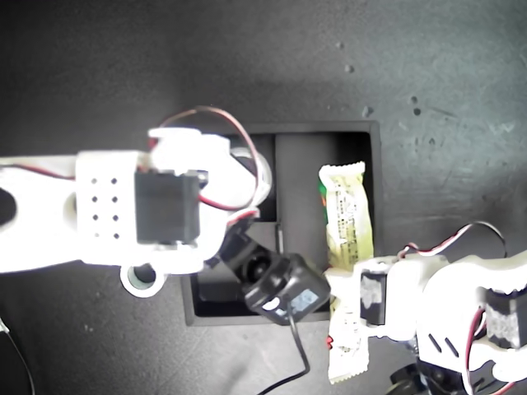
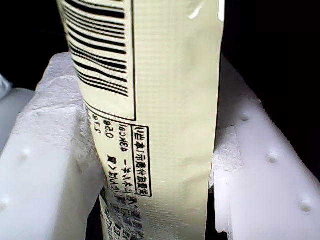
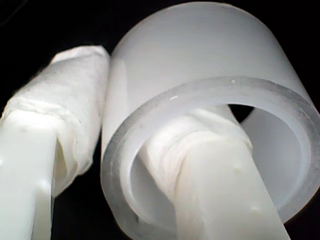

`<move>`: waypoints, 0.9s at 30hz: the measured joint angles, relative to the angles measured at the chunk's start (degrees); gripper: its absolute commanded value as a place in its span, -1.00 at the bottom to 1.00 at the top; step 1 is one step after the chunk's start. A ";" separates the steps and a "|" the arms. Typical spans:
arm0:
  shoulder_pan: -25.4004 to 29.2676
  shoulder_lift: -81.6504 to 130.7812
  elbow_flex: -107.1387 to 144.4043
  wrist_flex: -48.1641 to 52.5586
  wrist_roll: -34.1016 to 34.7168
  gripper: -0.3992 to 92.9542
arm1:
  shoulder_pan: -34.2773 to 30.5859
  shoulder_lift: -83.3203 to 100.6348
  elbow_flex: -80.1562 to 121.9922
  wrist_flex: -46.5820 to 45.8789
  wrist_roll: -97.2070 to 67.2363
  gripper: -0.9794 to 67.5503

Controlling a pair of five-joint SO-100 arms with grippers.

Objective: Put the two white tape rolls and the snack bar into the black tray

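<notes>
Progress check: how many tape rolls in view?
2. One white tape roll clamped on my second tool, a finger through its hole, above the black tray. The other roll lies outside the tray, at its exterior-view left. Arms may hide more.

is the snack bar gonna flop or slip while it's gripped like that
The snack bar probably stays fairly straight: in the exterior view it juts past both sides of my first gripper without sagging. Its wrapper looks glossy, so it may slide, though the padded fingers should help.
</notes>
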 measured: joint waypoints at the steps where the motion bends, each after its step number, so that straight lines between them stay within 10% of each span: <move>1: 0.00 -3.08 -4.31 2.90 -0.18 -0.97 | -0.09 0.00 0.00 -0.35 0.00 -0.92; 11: -0.18 -9.32 -17.67 8.44 -1.32 -0.97 | -0.09 0.00 2.90 -0.97 0.00 -0.91; 27: 0.00 7.82 8.79 8.44 -6.15 -0.57 | 0.00 0.00 4.13 9.14 0.35 -0.21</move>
